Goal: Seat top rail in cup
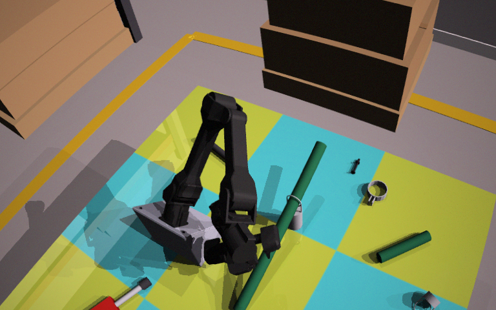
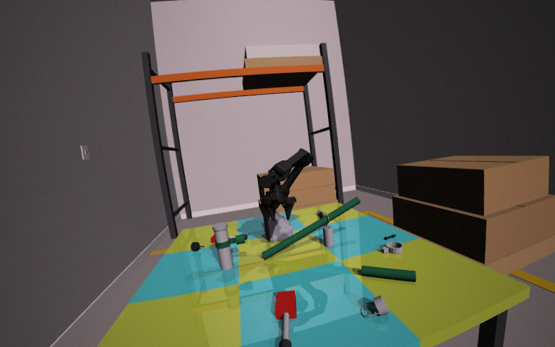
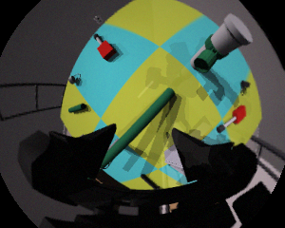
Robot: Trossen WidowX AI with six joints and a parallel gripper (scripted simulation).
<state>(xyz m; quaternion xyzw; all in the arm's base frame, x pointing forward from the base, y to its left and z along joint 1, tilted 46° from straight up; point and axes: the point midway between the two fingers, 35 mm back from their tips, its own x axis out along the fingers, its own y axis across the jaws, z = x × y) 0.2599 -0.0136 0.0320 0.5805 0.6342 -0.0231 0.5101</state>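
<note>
Wrist view guiding us, we are seemingly lining up our wide-open, empty gripper [image 1: 243, 256] [image 2: 280, 217] [image 3: 144, 128] to grasp the green rail [image 1: 285, 219] [image 2: 311, 229] [image 3: 139, 124] slanting beyond its fingertips, next needing to descend astride it.

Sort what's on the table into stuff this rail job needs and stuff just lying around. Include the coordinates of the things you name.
Needed:
- long green rail [image 1: 304, 180] [image 2: 302, 234] [image 3: 142, 124]
- short post with loop cap [image 1: 296, 219] [image 2: 328, 236]
- big post [image 2: 225, 257] [image 3: 230, 35]
- green band and cup [image 2: 241, 238] [image 3: 205, 62]

Apparently spare:
- short green tube [image 1: 403, 246] [image 2: 388, 273] [image 3: 77, 108]
- loose ring clamp [image 1: 385, 196] [image 2: 397, 250]
- red-headed mallets [image 2: 285, 303] [image 3: 105, 49]
- small black bolt [image 1: 355, 166] [image 2: 389, 236]
</note>
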